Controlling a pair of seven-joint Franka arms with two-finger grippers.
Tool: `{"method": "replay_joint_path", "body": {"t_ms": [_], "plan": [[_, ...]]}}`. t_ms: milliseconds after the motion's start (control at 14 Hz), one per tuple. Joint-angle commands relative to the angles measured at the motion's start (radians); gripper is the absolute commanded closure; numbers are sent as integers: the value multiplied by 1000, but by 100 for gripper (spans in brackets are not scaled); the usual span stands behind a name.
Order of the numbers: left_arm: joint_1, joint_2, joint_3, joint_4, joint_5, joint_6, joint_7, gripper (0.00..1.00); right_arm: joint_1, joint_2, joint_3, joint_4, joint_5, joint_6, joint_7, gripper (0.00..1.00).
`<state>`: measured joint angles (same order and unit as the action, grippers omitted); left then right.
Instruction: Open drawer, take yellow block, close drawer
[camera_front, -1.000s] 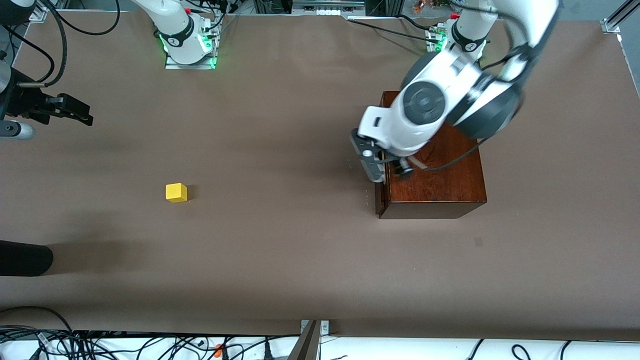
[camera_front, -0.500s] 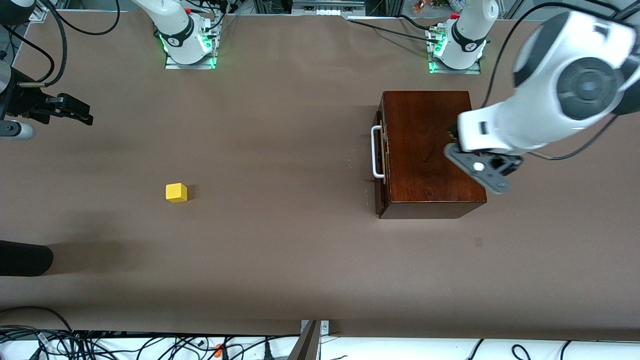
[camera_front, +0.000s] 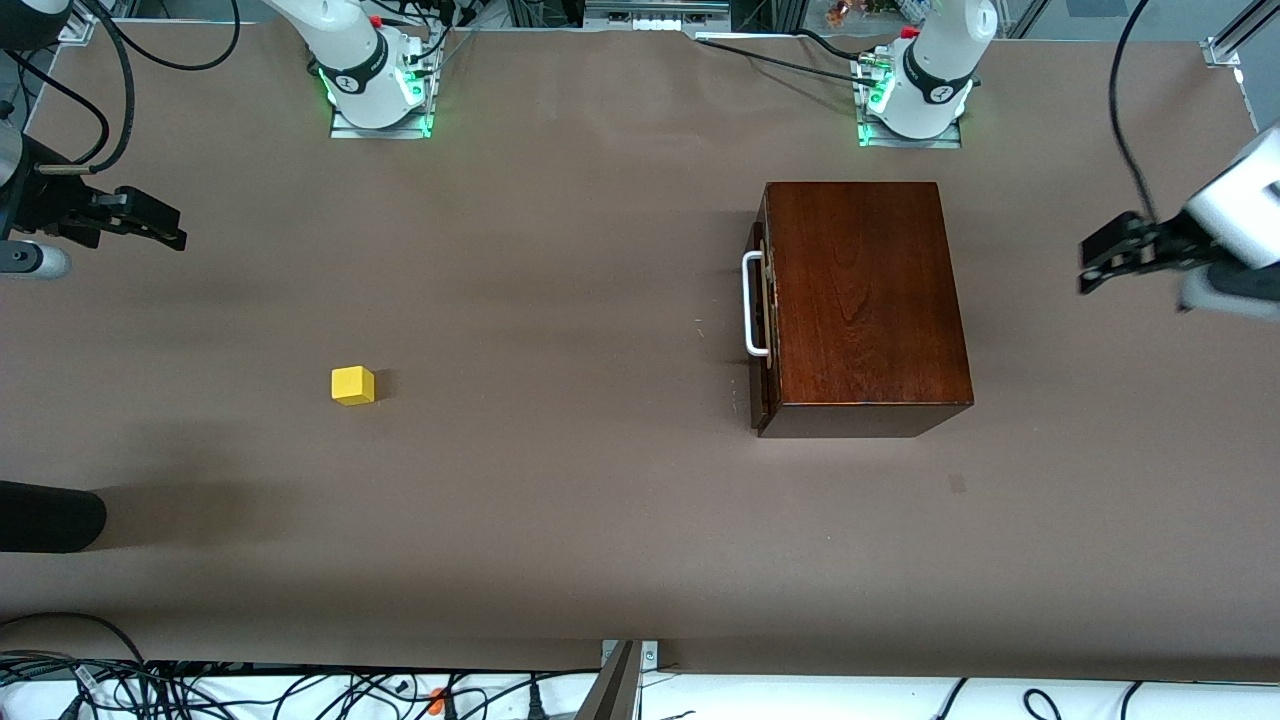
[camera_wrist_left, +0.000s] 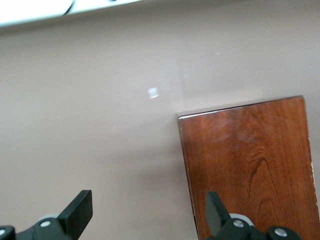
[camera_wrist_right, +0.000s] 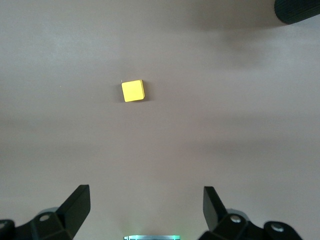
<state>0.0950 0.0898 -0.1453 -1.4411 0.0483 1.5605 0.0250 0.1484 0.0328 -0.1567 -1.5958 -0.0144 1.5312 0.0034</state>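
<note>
The left arm's black two-finger gripper (camera_front: 1100, 262) shows motion-blurred over the brown table (camera_front: 560, 500) at its own end, and the arm's white body runs off the front view's edge. In its wrist view only the two black fingertips (camera_wrist_left: 80, 212) show, and the dark reddish-brown wooden box (camera_wrist_left: 250, 165) beneath them is cut by the frame. The right arm's black gripper (camera_front: 160, 228) is likewise half out of the picture. A dark rounded shape (camera_front: 45, 515) at the table's edge is cut off, and I cannot tell what it is. The drawer's dark front (camera_front: 760, 330) shows only as a sliver beside its white U-shaped handle (camera_front: 752, 305).
</note>
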Motion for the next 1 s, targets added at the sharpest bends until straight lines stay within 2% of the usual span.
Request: {"method": "replay_joint_path", "body": {"t_ms": [0, 143, 429, 929], "plan": [[-29, -128, 45, -189, -15, 39, -97, 0, 2, 1, 0, 19, 11, -22, 15, 0], [-44, -182, 91, -298, -13, 45, -80, 0, 2, 1, -1, 19, 11, -22, 15, 0], [-44, -154, 90, -300, -15, 95, -80, 0, 0, 2, -3, 17, 11, -23, 13, 0], [-44, -119, 69, -257, -10, 85, -80, 0, 2, 4, -1, 17, 11, -22, 13, 0]]}}
